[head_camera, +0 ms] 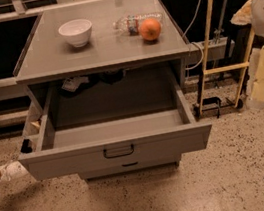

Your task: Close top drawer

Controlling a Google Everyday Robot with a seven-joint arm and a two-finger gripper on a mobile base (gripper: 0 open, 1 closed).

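The top drawer (pixel 117 153) of a grey metal cabinet is pulled far out toward the camera. Its wide flat front faces me low in the view, with a small dark bar handle (pixel 119 151) at centre. The deep grey box (pixel 114 105) looks bare, apart from some dark and pale items (pixel 75 83) in the shadow at its back. My gripper is in view. Its pale parts (pixel 263 8) show at the right edge, well apart from the drawer.
On the cabinet top (pixel 48 61) stand a white bowl (pixel 76 32), a lying water bottle (pixel 130 24) and an orange (pixel 150 29). A narrower drawer front (pixel 130 167) shows below. A yellow-framed cart (pixel 217 69) stands to the right. A person's white shoes (pixel 10 171) are at the left.
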